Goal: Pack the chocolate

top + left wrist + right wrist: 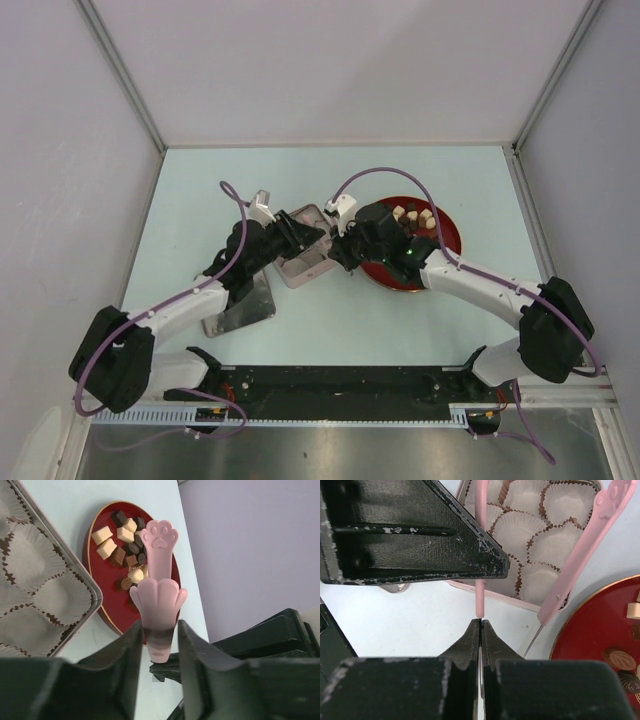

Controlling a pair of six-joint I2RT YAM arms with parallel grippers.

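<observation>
While both arms reach inward from the near edge of the pale blue counter [330, 180], a flat silvery metal sheet [240, 310] lies nearest, at the near left of the square pink-rimmed metal tin [305, 270] and partly under the left arm. At the tin's right edge the left gripper [159, 630] and the right gripper [480, 622] meet at a pair of pale pink plastic tongs with cat-paw tips [159, 595], held off the counter. The left jaws stand on either side of the tongs' handle end, close against it. Whether they press it cannot be told. The right jaws are pressed together, and the end of one pink arm meets their tips and looks pinched between them. Inside the tin sit rows of white pleated paper cups [30, 565]. Just beside the tin on its right is the round red plate with a gold rim [107, 580]. The chocolate [127, 547], small dark brown, reddish-brown and cream-white chunks, lies clustered on the plate's far half. In the left wrist view one paw tip of the tongs overlaps the pile.
</observation>
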